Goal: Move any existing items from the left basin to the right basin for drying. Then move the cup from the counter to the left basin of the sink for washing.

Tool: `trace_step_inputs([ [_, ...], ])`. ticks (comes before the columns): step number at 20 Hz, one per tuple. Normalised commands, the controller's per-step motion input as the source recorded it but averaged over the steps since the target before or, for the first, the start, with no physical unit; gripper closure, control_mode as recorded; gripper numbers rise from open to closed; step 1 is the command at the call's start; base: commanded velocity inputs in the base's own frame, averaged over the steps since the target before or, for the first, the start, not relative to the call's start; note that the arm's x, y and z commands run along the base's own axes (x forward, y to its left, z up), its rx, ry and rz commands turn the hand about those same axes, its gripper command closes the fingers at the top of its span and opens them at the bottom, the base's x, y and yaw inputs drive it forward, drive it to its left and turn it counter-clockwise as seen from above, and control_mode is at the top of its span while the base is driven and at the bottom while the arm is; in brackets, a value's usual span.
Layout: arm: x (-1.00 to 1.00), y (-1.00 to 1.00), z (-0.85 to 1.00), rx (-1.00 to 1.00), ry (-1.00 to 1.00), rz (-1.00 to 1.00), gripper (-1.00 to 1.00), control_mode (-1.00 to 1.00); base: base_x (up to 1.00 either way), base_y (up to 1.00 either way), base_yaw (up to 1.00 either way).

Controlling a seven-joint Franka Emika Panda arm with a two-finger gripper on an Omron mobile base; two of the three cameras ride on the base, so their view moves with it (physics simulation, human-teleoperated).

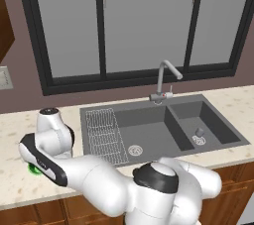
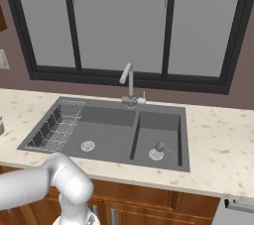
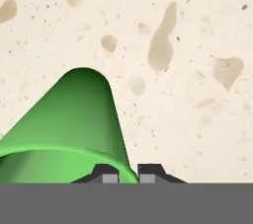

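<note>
Green plastic cup (image 3: 69,124), tapered, no handle, standing on the beige speckled counter (image 3: 188,45) left of the sink (image 1: 218,142); a sliver of it shows under the arm in the left base view. Gripper (image 3: 124,172): the two dark fingertips stand close together with the cup's rim wall between them, pinched on the rim. Dark-grey sink, two basins: left basin (image 2: 106,125) wide, holding a white wire rack (image 2: 57,127); right basin (image 2: 156,130) smaller, holding one small grey knob-like item (image 2: 159,146) just beside its drain ring. Silver curved faucet (image 2: 128,84) behind the divider.
</note>
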Motion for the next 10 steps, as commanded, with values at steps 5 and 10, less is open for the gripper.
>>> trace_step_inputs([
  [5, 0.04, -0.05, 0.11, 0.0, 0.0, -0.03, 1.0, -1.0, 0.0, 0.0, 0.0],
  [10, -0.01, -0.25, 0.37, 0.0, 0.0, -0.11, 1.0, -1.0, 0.0, 0.0, 0.0],
])
